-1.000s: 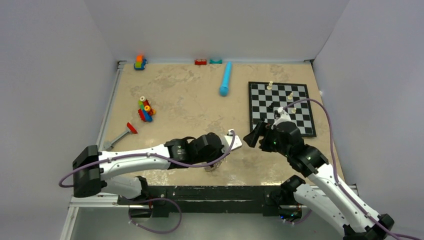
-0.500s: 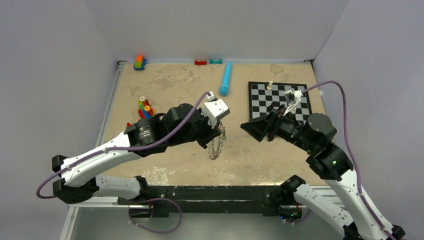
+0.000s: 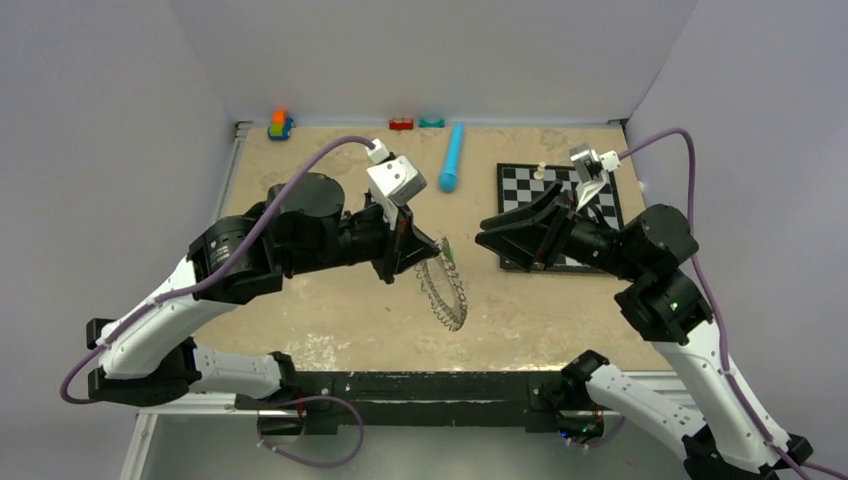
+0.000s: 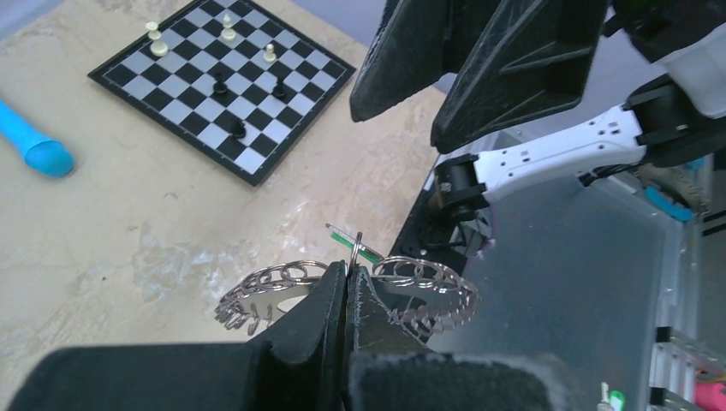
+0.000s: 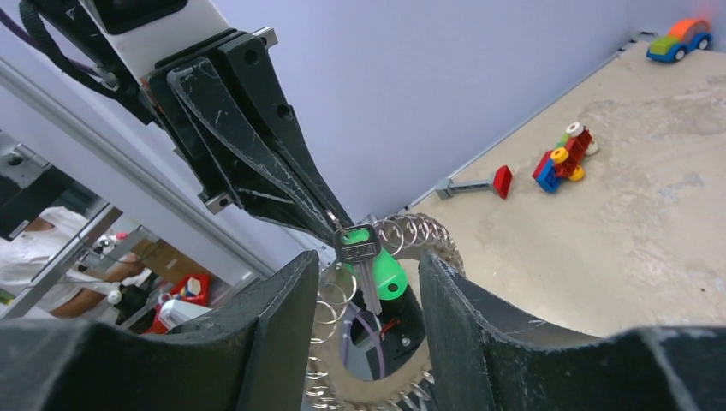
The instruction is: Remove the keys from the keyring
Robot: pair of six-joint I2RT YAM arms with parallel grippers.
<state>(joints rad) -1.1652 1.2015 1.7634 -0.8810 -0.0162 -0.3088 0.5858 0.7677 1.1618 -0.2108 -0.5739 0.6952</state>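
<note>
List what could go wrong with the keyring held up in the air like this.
The left gripper pinches only the thin keyring; a tug could slip it loose and drop it. The open right gripper faces the green key, but the silver key crowds it, so it may grab that too.

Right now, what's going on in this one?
The left gripper is shut on the keyring, holding it in the air with the keys hanging round it. The right gripper is open and faces the green-headed key, not gripping it. No key is visibly off the ring.
</note>
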